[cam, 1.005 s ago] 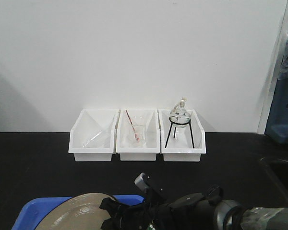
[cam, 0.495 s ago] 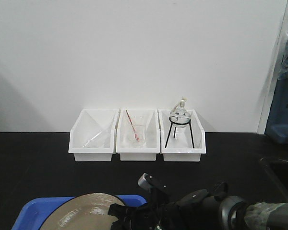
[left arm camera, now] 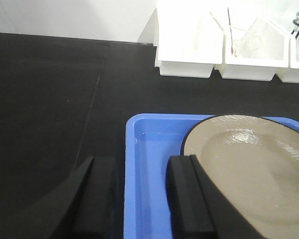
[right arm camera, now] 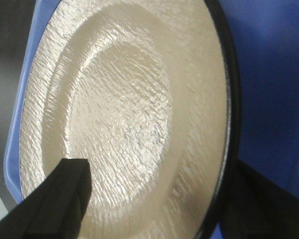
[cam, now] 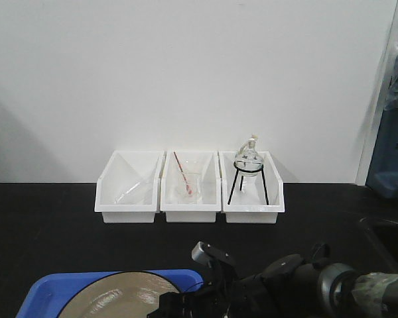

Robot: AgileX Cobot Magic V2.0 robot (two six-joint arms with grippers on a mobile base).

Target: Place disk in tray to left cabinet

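Up in the air, left gripper (left arm camera: 139, 167) is gaping | right gripper (right arm camera: 157, 172) is hanging spread across disk (right arm camera: 129, 99) rim.

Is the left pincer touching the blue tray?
No. Left wrist view: the left pincer is up in the air, clear of the rim of the blue tray.

Black bench top (cam: 46, 225), white wall (cam: 186, 73) behind. Three white bins in a row against the wall, sides touching. Left bin (cam: 126, 216): a clear glass piece lying slanted (kind unclear). Middle bin (cam: 190, 216): small glass beaker (cam: 188, 187) with a red rod (cam: 179, 165) leaning in it. Right bin (cam: 252, 216): round glass flask (cam: 247, 158) seated upright on a black tripod stand (cam: 233, 189). Far right edge: a blue-grey object (cam: 393, 165), partly cut off
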